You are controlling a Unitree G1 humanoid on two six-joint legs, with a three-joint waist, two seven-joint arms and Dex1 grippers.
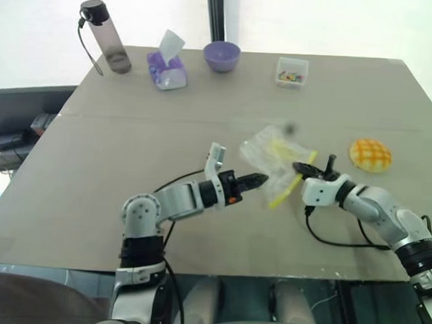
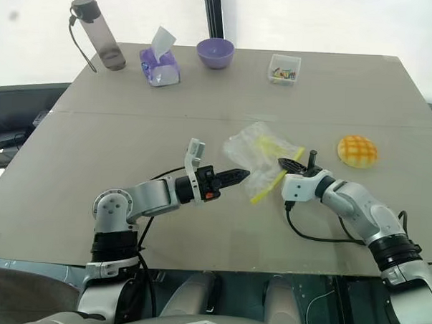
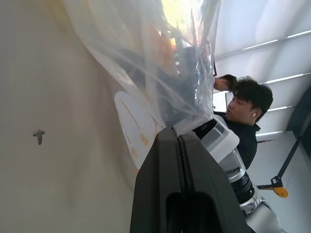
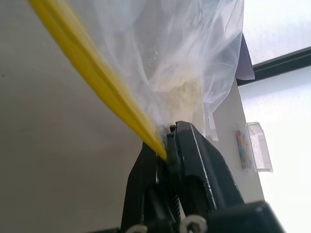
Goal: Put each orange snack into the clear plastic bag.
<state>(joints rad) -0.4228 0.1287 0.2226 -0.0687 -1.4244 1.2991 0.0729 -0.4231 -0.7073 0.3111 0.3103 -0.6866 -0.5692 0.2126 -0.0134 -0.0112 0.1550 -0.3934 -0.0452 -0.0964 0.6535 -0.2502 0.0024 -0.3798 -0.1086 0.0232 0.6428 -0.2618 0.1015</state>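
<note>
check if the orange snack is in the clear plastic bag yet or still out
Out. The orange snack lies on the table, apart from the clear plastic bag.

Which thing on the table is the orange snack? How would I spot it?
Look at the big tan table, on the side of the robot's right arm. Just past the right gripper and the crinkly clear plastic bag, the orange snack sits alone on the tabletop. It is the only round, yellow-orange dome with a darker criss-cross grid on top.

Looks like a lab/test rm: bare table [image 1: 199,226] w/ props, person [image 3: 245,109] watching, ceiling strip lights.
</note>
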